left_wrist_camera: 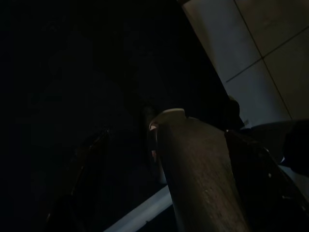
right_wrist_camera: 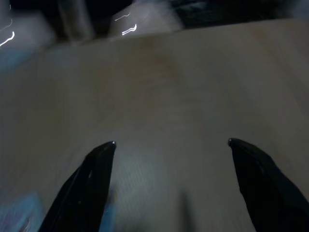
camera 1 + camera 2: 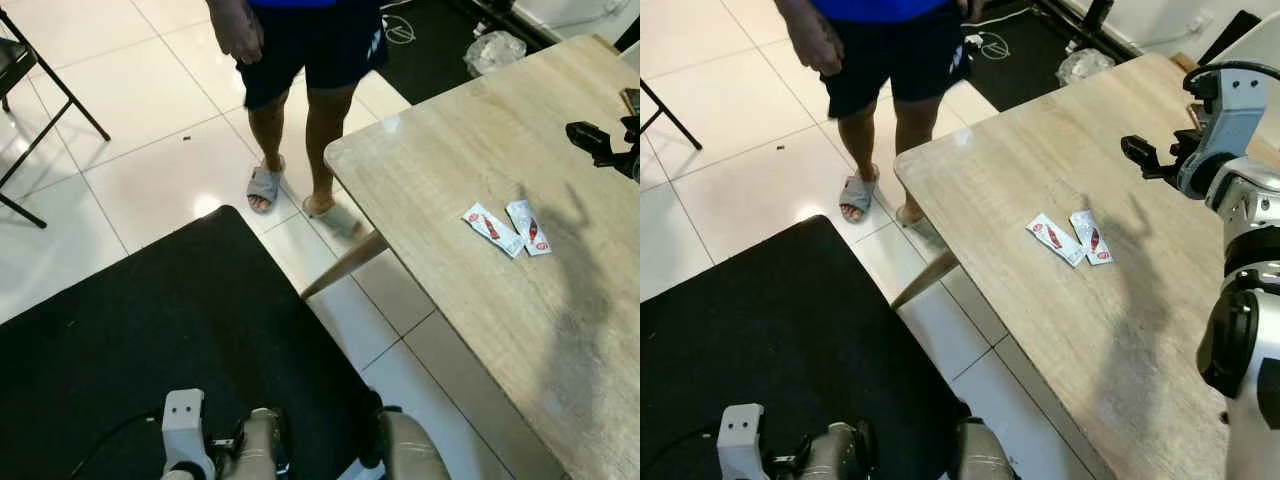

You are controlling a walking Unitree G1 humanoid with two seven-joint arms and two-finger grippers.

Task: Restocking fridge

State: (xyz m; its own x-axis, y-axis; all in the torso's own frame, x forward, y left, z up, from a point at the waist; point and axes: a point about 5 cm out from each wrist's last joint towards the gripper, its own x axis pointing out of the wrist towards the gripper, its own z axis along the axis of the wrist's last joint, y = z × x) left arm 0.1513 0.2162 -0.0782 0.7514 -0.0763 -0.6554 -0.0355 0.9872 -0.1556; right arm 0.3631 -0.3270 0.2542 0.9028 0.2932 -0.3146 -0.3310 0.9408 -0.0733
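Pale wooden table (image 3: 1120, 330) on white floor tiles, with a black mat (image 3: 170, 330) alongside and a person in dark shorts (image 3: 300, 60) at the far corner.

Two small white sauce sachets with red print (image 3: 1070, 238) lie side by side, touching, near the table's middle. The right gripper (image 2: 171, 143) hovers above the bare wood beyond them, its two black fingers spread wide, holding nothing. The left arm hangs idle over the mat; I cannot tell its gripper's state. Likely risk: flat, thin sachets may slide away or be pinched together, and the bystander stands close.
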